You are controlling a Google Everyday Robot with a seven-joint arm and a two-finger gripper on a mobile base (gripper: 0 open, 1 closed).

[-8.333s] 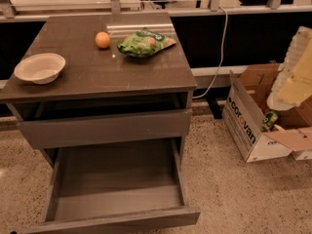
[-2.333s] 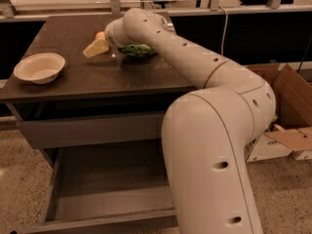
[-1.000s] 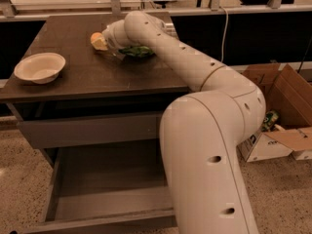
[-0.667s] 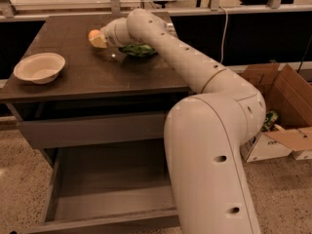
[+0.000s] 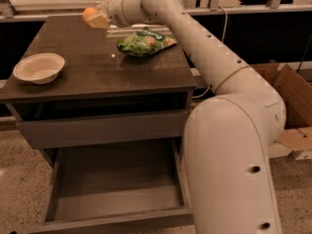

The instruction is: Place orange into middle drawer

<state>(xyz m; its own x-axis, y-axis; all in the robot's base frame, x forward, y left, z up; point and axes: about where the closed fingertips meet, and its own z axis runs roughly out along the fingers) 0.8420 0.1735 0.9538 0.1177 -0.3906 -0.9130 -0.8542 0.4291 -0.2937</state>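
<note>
The orange (image 5: pixel 88 12) is a small round fruit held between my gripper's (image 5: pixel 93 16) yellowish fingers (image 5: pixel 101 20). It hangs above the far left part of the dark cabinet top (image 5: pixel 97 67), clear of the surface. My white arm reaches in from the right over the cabinet. The middle drawer (image 5: pixel 117 179) is pulled open at the bottom front, showing a flat grey floor with nothing in it and low side walls. Above it a grey drawer (image 5: pixel 97 128) shows its plain front panel and is partly open.
A green snack bag (image 5: pixel 144 42) lies on the cabinet top just right of the gripper. A white bowl (image 5: pixel 39 67) stands at the top's left edge. An open cardboard box (image 5: pixel 292 116) sits on the floor to the right. My arm's bulky base (image 5: pixel 229 169) stands beside the open drawer.
My gripper has closed on the orange and lifted it off the cabinet top, ending lower and far to the left of where it began. The bag and bowl have not moved.
</note>
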